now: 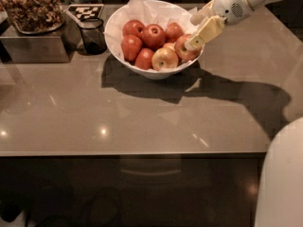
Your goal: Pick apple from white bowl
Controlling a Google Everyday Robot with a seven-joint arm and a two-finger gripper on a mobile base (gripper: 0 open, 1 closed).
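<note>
Dim, warm light; the claw (pixel 193 32) over the bowl's (pixel 111 32) right rim casts a dark shadow rightward across the glinting tabletop (pixel 142 117).
</note>
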